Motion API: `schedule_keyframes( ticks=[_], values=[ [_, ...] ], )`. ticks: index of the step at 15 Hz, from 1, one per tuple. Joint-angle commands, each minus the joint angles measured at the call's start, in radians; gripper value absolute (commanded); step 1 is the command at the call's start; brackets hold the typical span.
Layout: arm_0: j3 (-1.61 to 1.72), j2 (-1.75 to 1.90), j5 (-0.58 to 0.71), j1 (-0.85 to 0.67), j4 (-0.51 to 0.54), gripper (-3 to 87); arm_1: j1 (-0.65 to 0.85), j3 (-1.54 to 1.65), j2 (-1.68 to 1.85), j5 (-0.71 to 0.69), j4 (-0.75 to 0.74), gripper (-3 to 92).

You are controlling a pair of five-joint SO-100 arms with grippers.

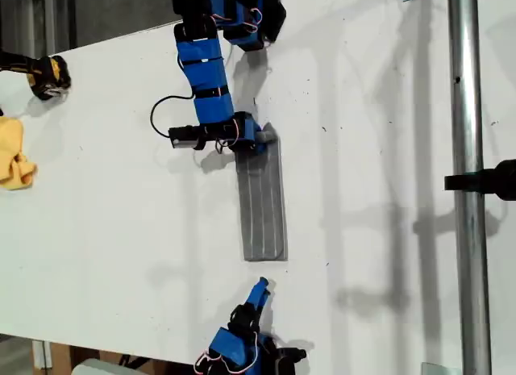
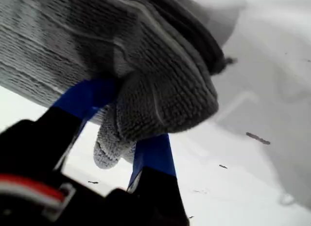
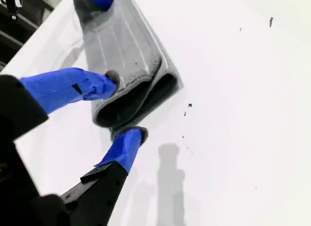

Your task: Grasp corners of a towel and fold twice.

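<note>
Towel (image 1: 263,206): folded to a narrow grey strip on the table (image 1: 105,189), between the two arms. My first gripper (image 1: 251,139): at the strip's far end, jaws clamped on bunched cloth there. My second gripper (image 3: 119,109): just off the near end, jaws apart, holding nothing. Yellow cloth (image 1: 14,153): well apart from the towel. Step, judged: second fold laid. Next calls for keeping hold of the far end and dragging the towel toward that gripper's arm.

The towel (image 1: 262,206) is grey with thin pale parallel stripes along its length, darker grey inside its folded layers. It lies on a white table (image 1: 121,214). My first gripper (image 1: 256,139) and my second gripper (image 1: 259,291) are blue with black bodies. Far from the towel sits a yellow cloth (image 1: 12,153).
</note>
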Motion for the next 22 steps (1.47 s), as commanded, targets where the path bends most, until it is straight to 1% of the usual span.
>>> schedule_keyframes(
  ticks=[1,3,5,6,8,12,14,15,17,18,19,22],
  values=[
    [-0.031,0.006,-0.025,0.015,0.008,16.4,-0.025,0.003,0.020,0.002,-0.029,-0.1],
    [-0.031,0.006,-0.028,0.018,0.008,16.3,-0.046,0.054,0.104,0.000,-0.072,-0.1],
    [-0.035,0.006,-0.032,0.025,0.008,16.2,-0.060,0.250,0.370,0.012,-0.183,-0.1],
    [-0.035,0.006,-0.034,0.028,0.006,16.2,-0.066,0.341,0.525,0.011,-0.202,-0.1],
    [-0.038,0.006,-0.035,0.028,0.006,16.1,-0.081,0.471,0.845,0.021,-0.169,-0.1],
    [-0.046,0.006,-0.035,0.029,0.011,16.0,-0.046,0.635,1.514,0.043,0.144,-0.1],
    [-0.052,0.006,-0.037,0.032,0.017,15.9,-0.023,0.730,1.887,0.083,0.353,-0.1],
    [-0.052,0.006,-0.038,0.034,0.017,15.9,-0.031,0.773,1.965,0.087,0.371,-0.1],
    [-0.049,0.006,-0.038,0.029,0.018,15.9,-0.028,0.810,1.921,0.083,0.288,-0.1],
    [-0.048,0.006,-0.040,0.029,0.017,15.9,-0.026,0.821,1.867,0.058,0.187,-0.1],
    [-0.046,0.006,-0.040,0.028,0.017,15.9,-0.034,0.784,1.672,0.041,0.081,-0.1],
    [-0.038,0.006,-0.041,0.023,0.009,15.9,-0.034,0.532,0.986,-0.058,-0.253,-0.1]
  ],
)
